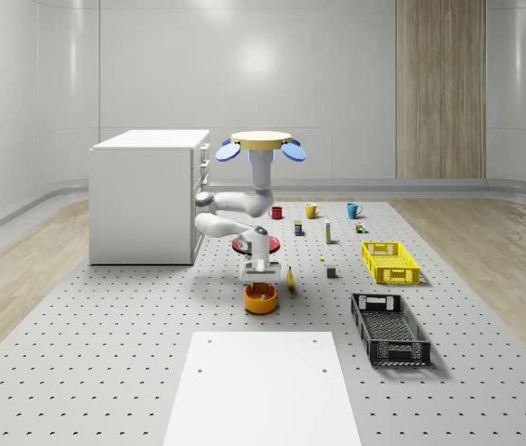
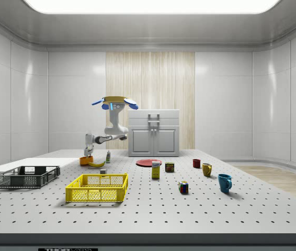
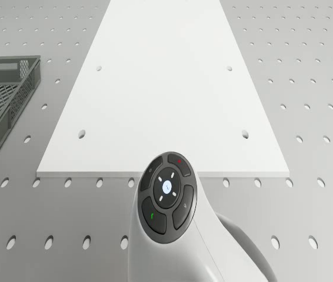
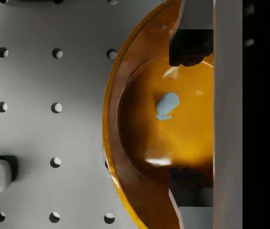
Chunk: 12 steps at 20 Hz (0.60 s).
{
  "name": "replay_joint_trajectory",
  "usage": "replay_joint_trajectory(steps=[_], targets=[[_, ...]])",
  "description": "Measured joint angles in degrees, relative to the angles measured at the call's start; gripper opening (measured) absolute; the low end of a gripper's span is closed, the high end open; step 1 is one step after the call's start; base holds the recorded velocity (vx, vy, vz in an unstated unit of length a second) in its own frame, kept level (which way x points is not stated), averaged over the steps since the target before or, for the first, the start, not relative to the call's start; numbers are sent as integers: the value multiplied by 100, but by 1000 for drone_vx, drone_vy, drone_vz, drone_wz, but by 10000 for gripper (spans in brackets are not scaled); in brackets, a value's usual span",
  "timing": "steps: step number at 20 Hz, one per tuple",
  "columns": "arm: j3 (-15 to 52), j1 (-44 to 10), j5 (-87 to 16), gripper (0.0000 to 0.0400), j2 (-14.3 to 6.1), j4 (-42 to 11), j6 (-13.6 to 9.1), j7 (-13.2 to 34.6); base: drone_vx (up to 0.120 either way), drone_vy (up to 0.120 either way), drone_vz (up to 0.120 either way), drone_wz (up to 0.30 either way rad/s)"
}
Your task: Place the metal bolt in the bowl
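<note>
The orange bowl [image 1: 260, 299] stands on the perforated table behind the white sheet; the side view has the bowl [image 2: 86, 161] at its left. Looking into the bowl [image 4: 125, 157] from the wrist, I see the small pale blue-grey metal bolt [image 4: 167, 104] over its floor, touching neither finger. My gripper [image 1: 260, 277] points straight down just above the bowl, and in the wrist view the gripper [image 4: 190, 114] is open, with one dark pad [image 4: 188, 47] on each side of the bolt. The drone [image 1: 260, 144] hovers above the table behind the bowl, beside the cabinet.
A banana [image 1: 290, 278] lies close beside the bowl and a red plate [image 1: 254, 243] behind it. The white cabinet [image 1: 147, 195] stands at the whole-scene view's left. A black crate [image 1: 390, 327] and a yellow crate [image 1: 389, 261] sit on the right. The white sheet [image 3: 160, 88] lies in front.
</note>
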Motion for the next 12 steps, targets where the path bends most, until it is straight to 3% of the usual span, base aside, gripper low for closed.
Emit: replay_joint_trajectory(steps=[2, 4, 12], targets=[[41, 8, 36, 355, 10, -18, -29, 1, 0, 0, 0, 0], [111, 155, 111, 370, 95, -20, -116, -335, 0, 0, 0, 0], [397, 134, 335, 396, 127, -151, -295, -45, 0, 0, 0, 0]])
